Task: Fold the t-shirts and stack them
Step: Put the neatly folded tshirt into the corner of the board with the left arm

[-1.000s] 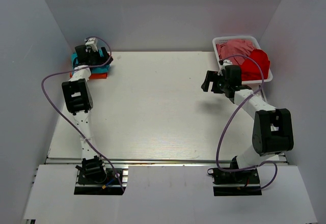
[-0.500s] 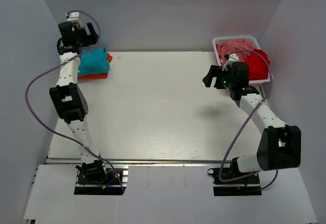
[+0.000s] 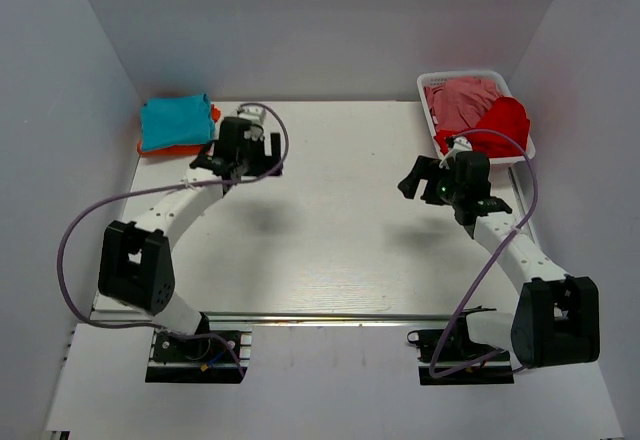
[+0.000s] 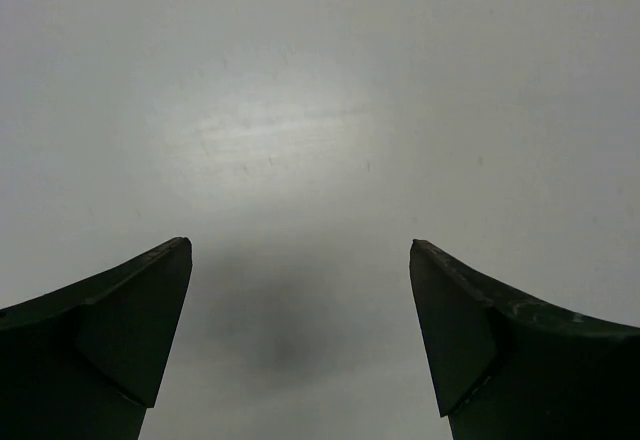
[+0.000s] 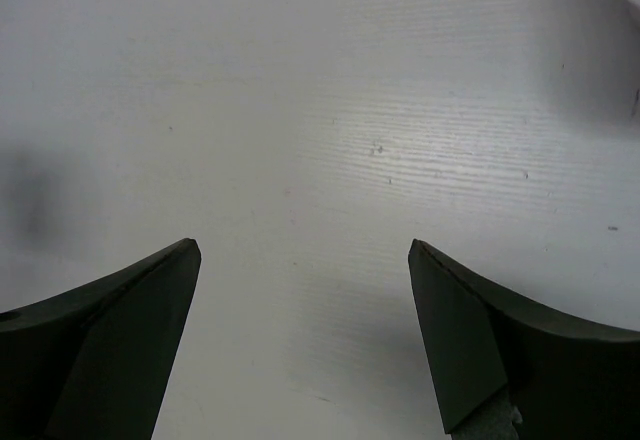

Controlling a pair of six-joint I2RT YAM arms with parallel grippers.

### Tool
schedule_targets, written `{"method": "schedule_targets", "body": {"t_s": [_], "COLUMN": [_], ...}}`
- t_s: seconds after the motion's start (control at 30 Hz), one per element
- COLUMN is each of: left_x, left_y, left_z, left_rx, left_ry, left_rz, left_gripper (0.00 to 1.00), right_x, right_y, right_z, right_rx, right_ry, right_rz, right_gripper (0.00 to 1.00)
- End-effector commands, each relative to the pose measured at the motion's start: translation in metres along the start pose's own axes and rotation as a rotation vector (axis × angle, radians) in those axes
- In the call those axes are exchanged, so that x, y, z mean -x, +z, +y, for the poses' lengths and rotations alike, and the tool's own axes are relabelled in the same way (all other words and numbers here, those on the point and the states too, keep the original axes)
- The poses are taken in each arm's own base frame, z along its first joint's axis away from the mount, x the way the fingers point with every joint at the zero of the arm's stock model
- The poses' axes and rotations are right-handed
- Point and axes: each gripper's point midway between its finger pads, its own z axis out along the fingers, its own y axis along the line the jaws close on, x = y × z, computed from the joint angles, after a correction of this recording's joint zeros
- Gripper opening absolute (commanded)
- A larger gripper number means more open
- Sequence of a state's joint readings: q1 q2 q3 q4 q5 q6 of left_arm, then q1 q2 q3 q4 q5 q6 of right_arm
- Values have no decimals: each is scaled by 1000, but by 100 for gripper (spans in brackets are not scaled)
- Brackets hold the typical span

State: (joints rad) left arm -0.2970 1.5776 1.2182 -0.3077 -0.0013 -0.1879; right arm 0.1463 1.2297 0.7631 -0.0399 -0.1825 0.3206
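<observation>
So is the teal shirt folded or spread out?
Folded: the teal shirt is a compact rectangle lying on the orange shirt.

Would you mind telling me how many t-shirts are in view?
4. The teal t-shirt lies on the orange t-shirt at the far-left corner; the pink t-shirt and red t-shirt sit in the white basket, far right. Others may be hidden underneath.

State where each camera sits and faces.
Top external: above and behind the bases, looking down on the table, both arms, folded teal t-shirt, basket.
Left wrist: on the left gripper, facing down at bare table; both fingers show.
Right wrist: same for the right gripper.
Shared: both wrist views show white table between open fingers.
</observation>
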Motion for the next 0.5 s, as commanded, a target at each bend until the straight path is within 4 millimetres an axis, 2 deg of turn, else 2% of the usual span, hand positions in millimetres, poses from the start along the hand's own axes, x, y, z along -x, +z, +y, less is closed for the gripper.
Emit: {"method": "schedule_targets", "body": {"t_s": [0.0, 0.03, 0.07, 0.13, 0.17, 0.23, 0.37, 0.47], "left_x": [-11, -34, -35, -55, -57, -49, -52, -50], "left_y": [-40, -40, -49, -57, -62, -75, -84, -86], "left_z": [-9, -10, -14, -31, -38, -52, -40, -42], "left_rx": [77, 86, 88, 50, 19, -35, 59, 70], "left_ry": [-49, -48, -46, -47, -41, -35, -13, -3], "left_rz": [-39, -2, -22, -1, -1, -41, -39, -46], "left_gripper": [100, 100, 100, 100, 100, 100, 100, 100], "right_x": [-11, -14, -20, -39, -31, -37, -33, -36], "right_y": [-8, -9, -10, -12, -13, -15, -17, -19], "right_z": [-3, -2, -4, -8, -5, -4, 2, -2], "right_rx": [-22, -16, -10, -7, 8, 25, 52, 37], "right_ry": [33, 33, 38, 44, 45, 49, 38, 37], "right_rz": [8, 9, 3, 21, -25, -34, -52, -61], "right_gripper": [90, 90, 90, 90, 90, 90, 90, 90]}}
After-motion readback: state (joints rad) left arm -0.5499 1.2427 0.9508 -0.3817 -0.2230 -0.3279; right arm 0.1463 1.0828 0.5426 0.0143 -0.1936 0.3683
